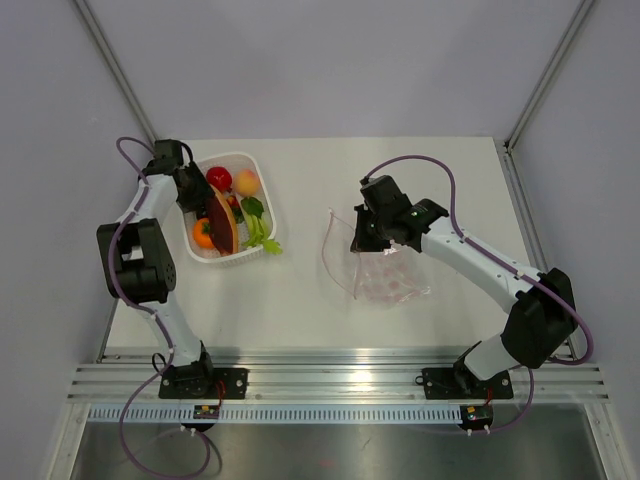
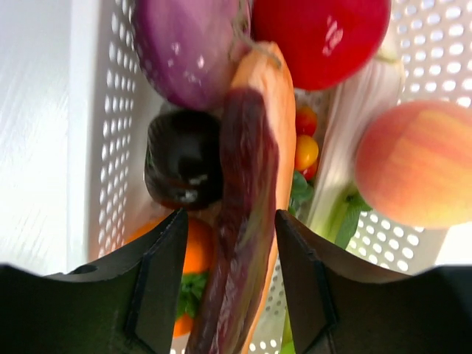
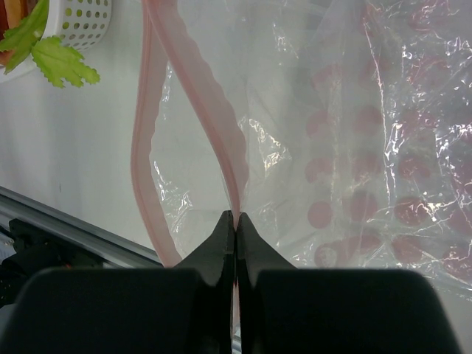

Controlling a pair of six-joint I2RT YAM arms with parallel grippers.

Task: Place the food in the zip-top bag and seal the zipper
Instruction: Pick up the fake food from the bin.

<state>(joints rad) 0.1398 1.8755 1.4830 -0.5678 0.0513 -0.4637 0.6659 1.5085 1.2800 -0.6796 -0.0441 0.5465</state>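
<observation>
The food lies in a white slotted basket: a red tomato, a peach, an orange, a celery stalk and a long dark-red and orange slab. My left gripper is down in the basket and open. Its fingers stand on either side of the slab, below a purple onion and a dark eggplant. The clear zip-top bag lies mid-table with its mouth held apart. My right gripper is shut on one side of the pink zipper.
The basket wall is close on the left of my left gripper. The peach and tomato crowd the right side. A metal rail runs along the near table edge. Grey walls surround the table.
</observation>
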